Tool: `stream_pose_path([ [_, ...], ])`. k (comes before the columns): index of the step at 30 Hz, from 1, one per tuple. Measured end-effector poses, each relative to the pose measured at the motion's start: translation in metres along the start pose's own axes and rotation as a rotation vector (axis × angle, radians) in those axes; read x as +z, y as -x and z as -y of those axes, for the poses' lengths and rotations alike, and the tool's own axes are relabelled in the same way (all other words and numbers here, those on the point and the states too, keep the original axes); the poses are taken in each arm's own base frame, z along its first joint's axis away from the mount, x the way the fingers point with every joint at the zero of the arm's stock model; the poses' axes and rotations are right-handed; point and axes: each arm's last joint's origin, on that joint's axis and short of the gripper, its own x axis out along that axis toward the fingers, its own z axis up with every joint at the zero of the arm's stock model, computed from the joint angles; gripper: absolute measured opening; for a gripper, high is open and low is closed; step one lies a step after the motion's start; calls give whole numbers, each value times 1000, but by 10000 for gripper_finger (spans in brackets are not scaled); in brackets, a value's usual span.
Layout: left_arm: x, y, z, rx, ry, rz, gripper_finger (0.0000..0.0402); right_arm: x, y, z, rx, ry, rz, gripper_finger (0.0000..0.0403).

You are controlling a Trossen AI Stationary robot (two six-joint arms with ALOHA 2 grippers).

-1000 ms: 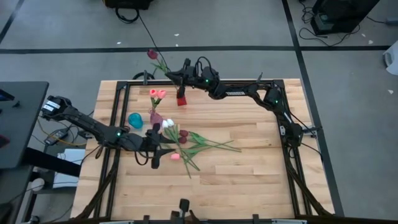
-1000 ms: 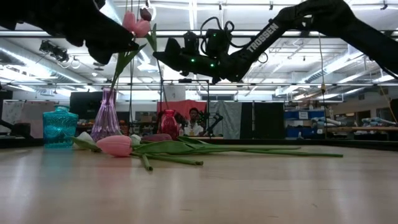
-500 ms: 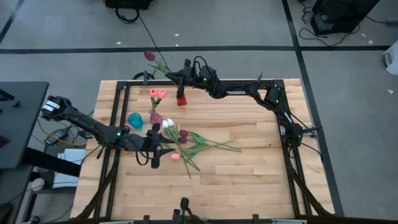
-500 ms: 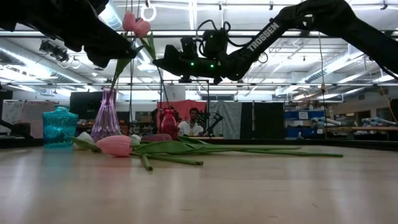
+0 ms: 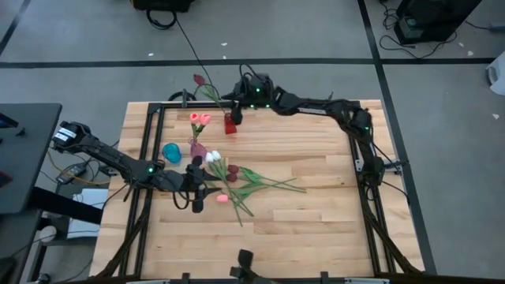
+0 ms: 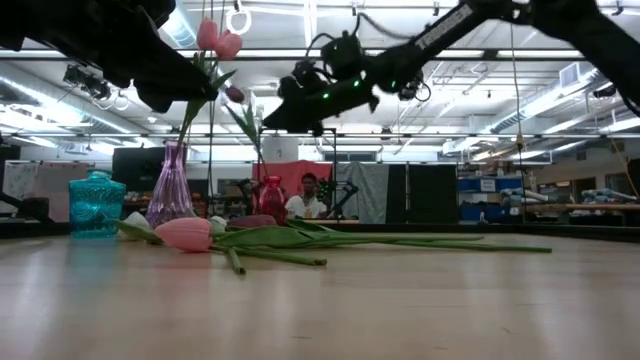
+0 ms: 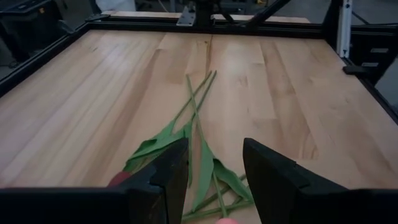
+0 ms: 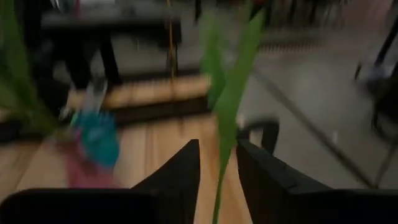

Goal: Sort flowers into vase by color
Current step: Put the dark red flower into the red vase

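Nearest you, your left arm reaches in from the table's (image 5: 316,229) left edge, its forearm held well above the boards. The left gripper (image 7: 211,174) hovers over the pile of loose flowers (image 5: 245,183) at mid-table, its jaws spread with a clear gap and nothing between them; in the wrist view green stems and leaves lie on the wood just ahead of them. That pile holds a pink head (image 6: 184,234), two dark maroon ones and two white ones, stems fanned out toward the right.

Just beyond the pile stand the purple vase (image 6: 170,188), with two pink tulips (image 5: 200,119) upright in it, and the teal jar (image 5: 171,151) beside it.

Farther back, your right arm stretches along the far edge of the table, elbow at the right corner, wrist raised. The right gripper (image 8: 217,171) sits above the red vase (image 5: 230,125) near the far rail. Its jaws stand slightly apart with the green stem of a maroon tulip (image 5: 199,80) passing between them; you cannot tell whether they touch it. That flower leans out past the far edge, its stem running down toward the red vase.
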Motion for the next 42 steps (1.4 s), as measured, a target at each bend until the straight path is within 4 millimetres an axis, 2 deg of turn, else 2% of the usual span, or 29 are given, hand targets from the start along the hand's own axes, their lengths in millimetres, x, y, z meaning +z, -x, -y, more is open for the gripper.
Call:
stream_pose_path([
  [3,0,0,-1,16,4,-2,158,7,24,-10,0,16,-186,122],
  [6,0,0,-2,51,1,6,158,3,41,-35,-1,52,-384,120],
  [13,3,0,-6,181,6,50,158,-56,53,-115,154,83,-604,118],
  [18,9,0,-4,170,30,109,158,-90,58,-149,110,127,-677,118],
  [23,13,1,-3,161,49,148,158,-113,66,-167,65,103,-776,118],
  [27,13,1,-3,158,72,148,158,-122,73,-179,63,61,-852,118],
  [31,13,1,-3,158,70,147,158,-128,76,-188,68,50,-856,118],
  [37,13,1,-3,157,70,146,158,-134,73,-193,39,75,-854,118],
  [42,13,1,-3,156,71,144,158,-149,68,-194,63,55,-908,118],
])
